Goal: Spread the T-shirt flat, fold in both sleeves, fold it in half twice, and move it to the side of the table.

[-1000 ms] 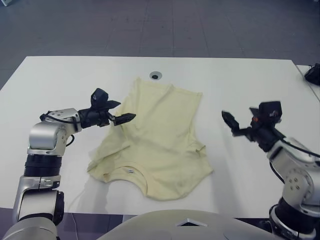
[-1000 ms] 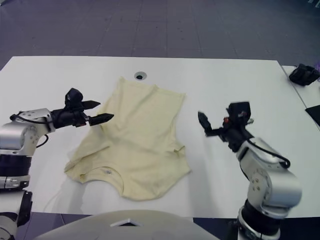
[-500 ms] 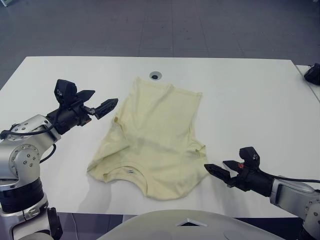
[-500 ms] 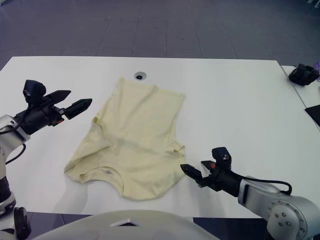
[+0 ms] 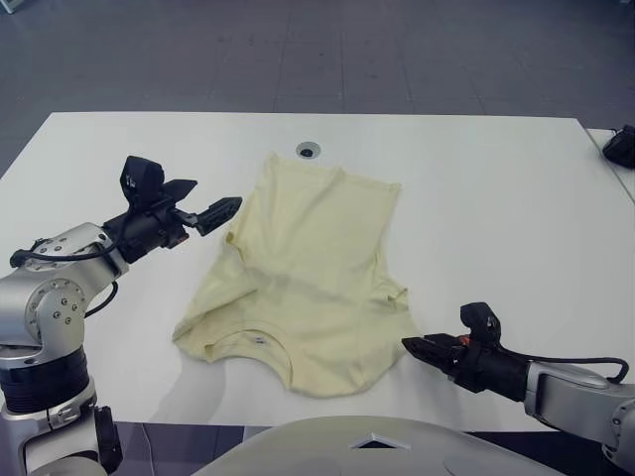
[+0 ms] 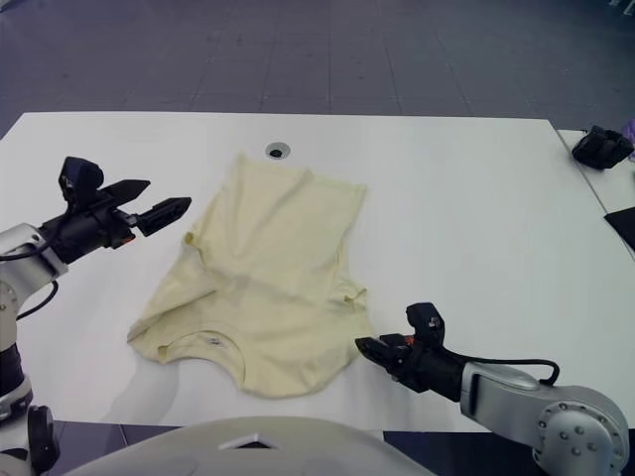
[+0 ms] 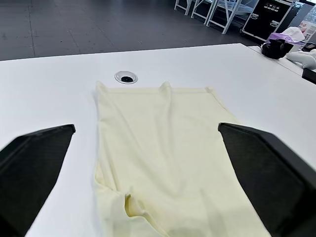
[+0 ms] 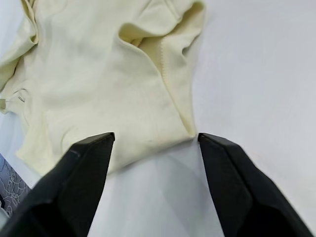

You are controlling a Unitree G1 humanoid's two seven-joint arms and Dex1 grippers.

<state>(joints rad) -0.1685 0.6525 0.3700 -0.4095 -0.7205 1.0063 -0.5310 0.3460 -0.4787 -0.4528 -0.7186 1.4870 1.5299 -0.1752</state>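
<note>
Counted one pale yellow T-shirt [image 5: 308,273], lying rumpled in the middle of the tabletop [image 5: 496,188], collar toward the near edge. Counted two grippers, both spread open and empty: left gripper [image 5: 216,195] just beside the shirt's left edge, right gripper [image 5: 415,345] low by its near right corner. Noted one round cable hole [image 5: 309,150] just beyond the far hem.

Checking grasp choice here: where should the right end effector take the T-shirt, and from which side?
Take the T-shirt by its near right corner, coming low from the robot's right: that edge lies flat on the table, just ahead of the open right end effector.
</note>
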